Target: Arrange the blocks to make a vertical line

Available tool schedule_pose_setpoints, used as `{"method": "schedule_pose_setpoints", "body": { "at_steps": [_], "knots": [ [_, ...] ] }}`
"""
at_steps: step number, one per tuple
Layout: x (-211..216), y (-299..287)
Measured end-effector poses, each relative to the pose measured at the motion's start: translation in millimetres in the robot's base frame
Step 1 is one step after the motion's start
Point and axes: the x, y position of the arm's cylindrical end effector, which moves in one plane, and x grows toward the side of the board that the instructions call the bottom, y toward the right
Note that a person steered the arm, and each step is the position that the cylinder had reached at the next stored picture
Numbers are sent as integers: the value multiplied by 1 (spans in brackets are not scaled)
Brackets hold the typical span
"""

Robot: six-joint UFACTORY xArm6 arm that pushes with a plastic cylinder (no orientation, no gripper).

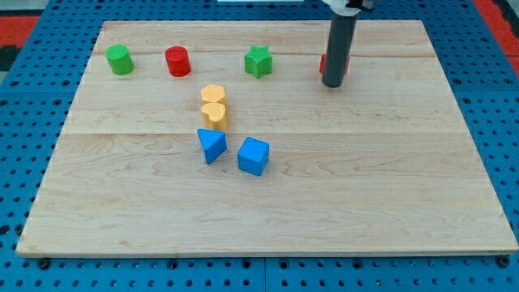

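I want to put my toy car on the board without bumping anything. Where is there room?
The wide strip along the view's bottom, below the blue cube and blue triangle block, is bare. So is the view's right side, below my tip. The top row is crowded: green cylinder, red cylinder, green star block.

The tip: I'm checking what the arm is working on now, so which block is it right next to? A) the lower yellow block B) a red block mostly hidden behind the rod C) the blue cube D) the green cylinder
B: my tip sits at the view's upper right against a red block that the rod mostly hides, so its shape cannot be made out; the other blocks lie well to the view's left.
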Motion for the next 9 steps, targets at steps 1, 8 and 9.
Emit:
{"method": "schedule_pose_setpoints", "body": {
  "at_steps": [1,8,9],
  "knots": [
    [-3,4],
    [175,-125],
    [186,-152]
  ]
}}
